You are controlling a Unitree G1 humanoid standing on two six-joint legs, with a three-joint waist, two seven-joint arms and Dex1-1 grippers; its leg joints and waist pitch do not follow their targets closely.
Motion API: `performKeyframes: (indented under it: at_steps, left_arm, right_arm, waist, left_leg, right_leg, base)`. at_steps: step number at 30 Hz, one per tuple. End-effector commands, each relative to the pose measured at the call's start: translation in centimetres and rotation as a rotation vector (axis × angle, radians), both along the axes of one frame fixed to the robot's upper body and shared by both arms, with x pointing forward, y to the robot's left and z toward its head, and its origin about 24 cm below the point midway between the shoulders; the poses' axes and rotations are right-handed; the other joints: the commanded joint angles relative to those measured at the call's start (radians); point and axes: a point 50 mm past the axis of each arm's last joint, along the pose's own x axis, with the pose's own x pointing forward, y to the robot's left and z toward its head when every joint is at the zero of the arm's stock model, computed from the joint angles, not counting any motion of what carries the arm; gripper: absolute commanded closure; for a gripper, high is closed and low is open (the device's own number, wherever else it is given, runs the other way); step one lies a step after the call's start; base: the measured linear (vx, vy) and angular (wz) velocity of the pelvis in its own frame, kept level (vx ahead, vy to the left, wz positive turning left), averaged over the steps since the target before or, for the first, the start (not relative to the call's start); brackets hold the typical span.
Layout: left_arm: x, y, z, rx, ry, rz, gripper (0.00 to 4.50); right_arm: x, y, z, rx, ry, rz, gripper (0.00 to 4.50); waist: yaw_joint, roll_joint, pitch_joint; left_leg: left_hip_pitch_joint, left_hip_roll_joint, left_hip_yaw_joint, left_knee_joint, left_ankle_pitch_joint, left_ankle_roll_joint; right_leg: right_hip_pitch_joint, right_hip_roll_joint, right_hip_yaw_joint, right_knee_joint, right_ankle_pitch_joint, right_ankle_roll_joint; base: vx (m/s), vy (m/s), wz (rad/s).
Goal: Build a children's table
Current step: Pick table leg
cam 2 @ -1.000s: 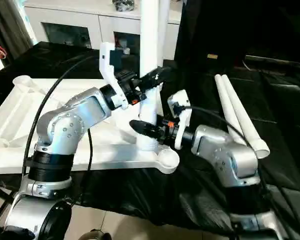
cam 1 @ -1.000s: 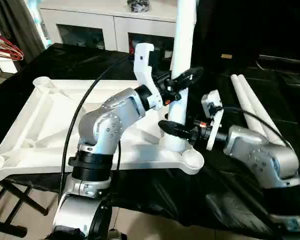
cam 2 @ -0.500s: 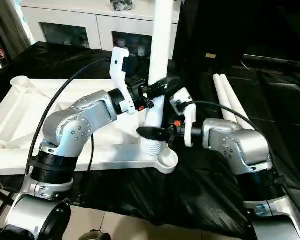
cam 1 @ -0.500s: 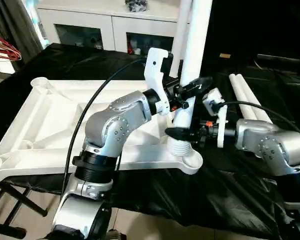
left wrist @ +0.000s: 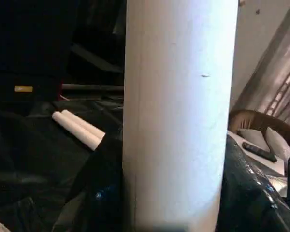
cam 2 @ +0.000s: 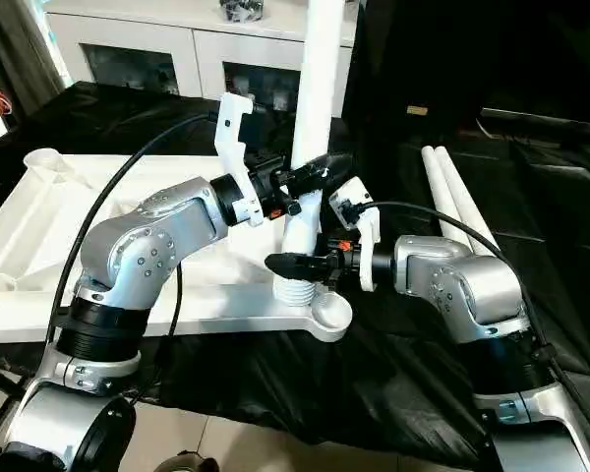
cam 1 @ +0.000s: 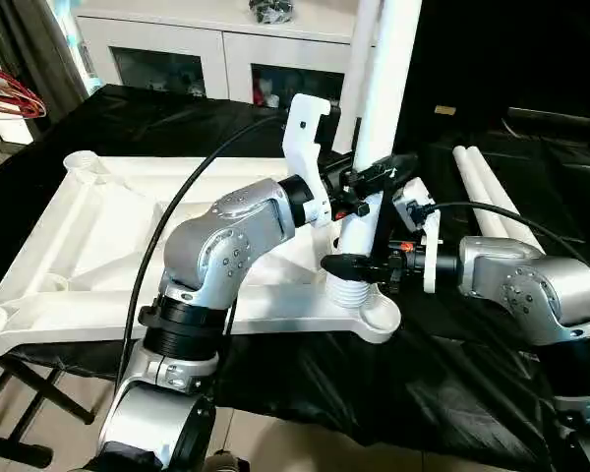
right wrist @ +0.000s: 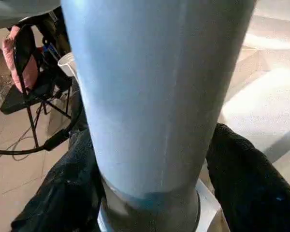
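The children's table lies upside down as a white ribbed top [cam 1: 88, 246] on a black-covered bench. One white tubular leg [cam 1: 388, 79] stands upright, leaning slightly. Its threaded end [cam 1: 349, 292] sits just beside the near right corner socket [cam 1: 379, 313], which shows empty. My left gripper [cam 1: 369, 180] is shut on the leg at mid-height; the left wrist view has the leg [left wrist: 179, 111] between its black fingers. My right gripper [cam 1: 359, 264] stands open low on the leg, one finger on each side, just above the thread, as the right wrist view of the leg [right wrist: 154, 96] shows.
Two more white legs [cam 1: 487, 192] lie side by side on the black cloth to the right. A white cabinet with glass doors [cam 1: 206, 49] stands behind the bench. Red hangers [cam 1: 10, 98] hang at far left. The bench's black folding stand [cam 1: 20, 393] shows below its near edge.
The leg's top has swung to the right with my left gripper, and its threaded end has come down closer to the corner socket. My right gripper's jaws have widened around the leg.
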Motion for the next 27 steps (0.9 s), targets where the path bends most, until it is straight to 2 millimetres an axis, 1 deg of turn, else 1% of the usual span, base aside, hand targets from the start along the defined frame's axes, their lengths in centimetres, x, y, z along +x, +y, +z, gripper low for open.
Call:
performKeyframes:
  at_steps: [1,4,14,15,18,19,20,21,23,25,27]
  left_arm:
    - [-0.56,-0.35,0.44,-0.005,-0.027,-0.035,2.62]
    - [-0.64,-0.37,0.40,-0.003,-0.028,-0.041,2.62]
    - [-0.74,-0.38,0.31,0.003,-0.030,-0.051,2.62]
    - [-0.74,-0.39,0.31,0.003,-0.029,-0.051,2.62]
    - [-0.81,-0.41,0.27,0.006,-0.030,-0.060,2.62]
    - [-0.82,-0.42,0.25,0.007,-0.030,-0.061,2.62]
    - [-0.83,-0.43,0.23,0.008,-0.029,-0.062,2.62]
    - [-0.83,-0.43,0.21,0.009,-0.029,-0.063,2.62]
    - [-0.83,-0.43,0.21,0.011,-0.029,-0.062,2.62]
    - [-0.83,-0.42,0.21,0.012,-0.030,-0.063,2.62]
    - [-0.79,-0.41,0.20,0.013,-0.031,-0.061,2.63]
  right_arm:
    - [0.31,-0.30,0.59,0.012,-0.018,-0.019,1.41]
    - [0.33,-0.32,0.60,0.014,-0.019,-0.016,1.41]
    - [0.42,-0.28,0.62,0.021,-0.018,-0.015,1.41]
    - [0.41,-0.29,0.62,0.021,-0.018,-0.015,1.68]
    - [0.36,-0.24,0.65,0.028,-0.021,-0.010,1.74]
    - [0.35,-0.23,0.66,0.030,-0.022,-0.008,1.93]
    - [0.32,-0.21,0.69,0.032,-0.024,-0.005,1.93]
    - [0.31,-0.20,0.70,0.034,-0.025,-0.004,2.17]
    - [0.30,-0.19,0.71,0.035,-0.027,-0.003,2.20]
    - [0.28,-0.18,0.69,0.036,-0.029,-0.003,2.42]
    - [0.26,-0.18,0.63,0.038,-0.030,-0.006,2.50]
  waist:
    - [0.002,-0.019,-0.075]
    - [0.002,-0.020,-0.075]
    - [0.001,-0.018,-0.075]
    - [0.001,-0.018,-0.075]
    - [0.001,-0.019,-0.076]
    - [0.001,-0.018,-0.076]
    - [0.001,-0.018,-0.076]
    - [0.001,-0.017,-0.076]
    - [0.001,-0.018,-0.075]
    - [0.001,-0.017,-0.075]
    - [0.001,-0.016,-0.076]
  left_leg:
    - [0.030,0.034,-0.017,-0.059,-0.145,0.013]
    - [0.030,0.034,-0.017,-0.060,-0.151,0.009]
    - [0.030,0.035,-0.017,-0.060,-0.149,0.008]
    - [0.030,0.035,-0.017,-0.060,-0.149,0.008]
    - [0.029,0.034,-0.017,-0.059,-0.144,0.011]
    - [0.030,0.034,-0.018,-0.060,-0.145,0.011]
    - [0.030,0.035,-0.018,-0.060,-0.144,0.011]
    - [0.030,0.035,-0.018,-0.060,-0.144,0.011]
    - [0.030,0.034,-0.017,-0.060,-0.151,0.009]
    - [0.030,0.035,-0.018,-0.061,-0.154,0.007]
    - [0.030,0.035,-0.018,-0.060,-0.150,0.006]
  right_leg:
    - [0.044,-0.044,0.029,-0.073,-0.120,-0.222]
    - [0.044,-0.044,0.029,-0.074,-0.135,-0.219]
    - [0.044,-0.043,0.028,-0.072,-0.125,-0.220]
    - [0.044,-0.044,0.028,-0.072,-0.125,-0.220]
    - [0.045,-0.044,0.029,-0.071,-0.117,-0.221]
    - [0.045,-0.043,0.028,-0.071,-0.118,-0.221]
    - [0.045,-0.043,0.028,-0.071,-0.116,-0.223]
    - [0.044,-0.043,0.028,-0.071,-0.116,-0.223]
    - [0.044,-0.044,0.028,-0.072,-0.125,-0.222]
    - [0.044,-0.044,0.028,-0.073,-0.132,-0.218]
    - [0.043,-0.043,0.029,-0.072,-0.124,-0.219]
  base:
    - [0.000,0.000,0.00]
    - [0.000,0.000,0.00]
    - [0.000,0.000,0.00]
    - [0.000,0.000,0.00]
    - [0.000,0.000,0.00]
    - [0.000,0.000,0.00]
    - [0.000,0.000,0.00]
    - [0.000,0.000,0.00]
    - [0.000,0.000,0.00]
    - [0.000,0.000,0.00]
    - [0.000,0.000,0.00]
